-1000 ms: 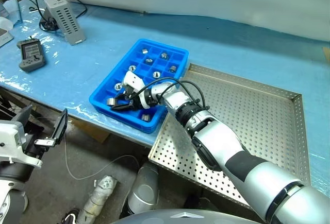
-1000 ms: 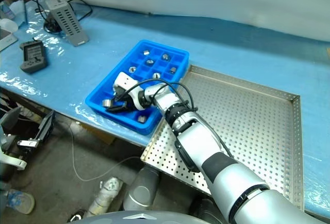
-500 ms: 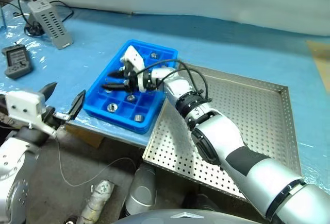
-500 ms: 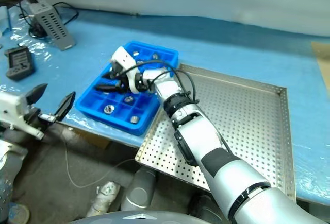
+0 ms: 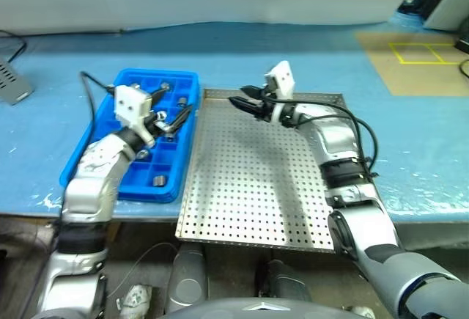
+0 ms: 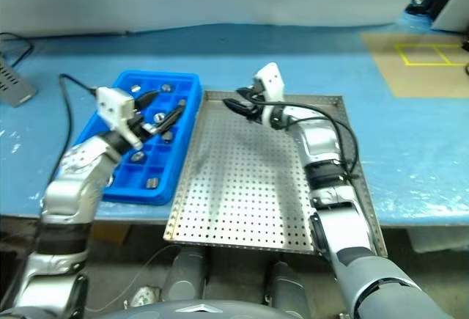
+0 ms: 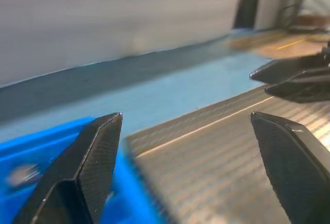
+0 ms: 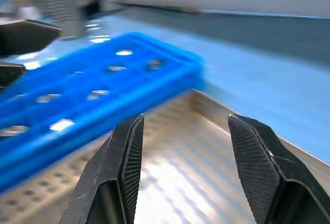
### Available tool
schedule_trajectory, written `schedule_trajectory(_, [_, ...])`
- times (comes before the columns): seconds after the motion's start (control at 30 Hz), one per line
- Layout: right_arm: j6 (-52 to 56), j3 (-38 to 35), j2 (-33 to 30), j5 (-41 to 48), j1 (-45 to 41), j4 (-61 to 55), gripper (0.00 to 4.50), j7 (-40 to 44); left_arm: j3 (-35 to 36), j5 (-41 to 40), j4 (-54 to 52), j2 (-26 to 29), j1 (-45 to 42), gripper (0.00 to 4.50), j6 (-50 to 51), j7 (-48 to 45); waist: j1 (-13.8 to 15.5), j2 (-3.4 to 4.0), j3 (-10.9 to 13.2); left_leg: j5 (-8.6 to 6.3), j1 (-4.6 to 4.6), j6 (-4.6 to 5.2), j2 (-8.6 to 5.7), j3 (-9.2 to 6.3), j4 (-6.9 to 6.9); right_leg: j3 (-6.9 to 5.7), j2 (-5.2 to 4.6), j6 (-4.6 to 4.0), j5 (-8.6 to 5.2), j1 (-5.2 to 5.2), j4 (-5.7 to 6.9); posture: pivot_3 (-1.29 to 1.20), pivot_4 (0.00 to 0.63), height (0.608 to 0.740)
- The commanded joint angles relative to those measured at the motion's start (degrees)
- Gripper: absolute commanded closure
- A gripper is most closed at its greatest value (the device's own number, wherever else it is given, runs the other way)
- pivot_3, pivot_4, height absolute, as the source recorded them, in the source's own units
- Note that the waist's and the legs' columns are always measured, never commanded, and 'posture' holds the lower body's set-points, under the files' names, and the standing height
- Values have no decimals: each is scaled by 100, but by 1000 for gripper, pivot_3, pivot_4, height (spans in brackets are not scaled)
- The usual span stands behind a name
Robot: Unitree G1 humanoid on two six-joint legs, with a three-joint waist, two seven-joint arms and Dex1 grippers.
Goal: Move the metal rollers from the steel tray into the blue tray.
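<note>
The left arm reaches forward from the lower left, forearm rising toward the centre, wrist bent so the left gripper [image 5: 170, 119] points forward and to the right, a little above level. Its two black fingers [image 7: 90, 157] stand wide apart with nothing between them. The right arm comes up from the lower right, elbow bent, forearm running forward, wrist turned inward so the right gripper [image 5: 244, 104] points to the left, about level. Its fingers [image 8: 126, 157] are parted with an empty gap. The two grippers point toward each other, well apart, neither touching anything
</note>
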Motion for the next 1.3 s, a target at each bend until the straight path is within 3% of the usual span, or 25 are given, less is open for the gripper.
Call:
schedule_trajectory(0.03, [209, -74, -47, -48, 67, -594, 1824, -537, -201, 197, 428, -214, -326, 229, -444, -142, -191, 0, 0, 1, 6, 0, 0, 3, -4, 2, 1, -1, 0, 0, 2, 30, 150, 740])
schedule_trajectory(0.17, [263, -55, -101, -81, 111, -807, 1824, -850, -324, 298, 851, -423, -566, 229, -773, -298, -398, 0, 0, 1, 13, 0, 1, 8, -14, 5, 3, -4, 2, 1, 2, 21, 150, 740])
schedule_trajectory(0.37, [217, -20, -123, -66, 25, -820, 1824, -1074, -284, 340, 1081, -653, -656, 229, -1061, -241, -373, 1, 1, -5, 15, 11, -4, 8, -9, 0, -4, -5, 2, 19, -8, 47, 150, 740])
schedule_trajectory(0.73, [-358, 40, 101, -211, -82, -160, 1824, -1425, -57, 248, 719, -407, -344, 229, -942, -157, -359, 2, 1, -5, 15, 15, -7, 9, -8, -8, -15, -6, 2, 23, -10, 110, 150, 740])
schedule_trajectory(0.97, [-910, -168, 465, -366, -237, 581, 1824, -2403, 65, 402, 996, -321, -672, 229, -902, 77, -339, 3, 2, -5, 12, 15, -8, 9, -8, -17, -21, -7, 2, 24, -12, 88, 150, 740])
schedule_trajectory(1.3, [-1527, -172, 699, -400, -496, 1103, 1824, -2825, 105, 427, 1194, -321, -1110, 229, -777, 132, -366, 3, 2, -6, 10, 18, -11, 11, -11, -18, -24, -6, 2, 24, -17, 65, 150, 740])
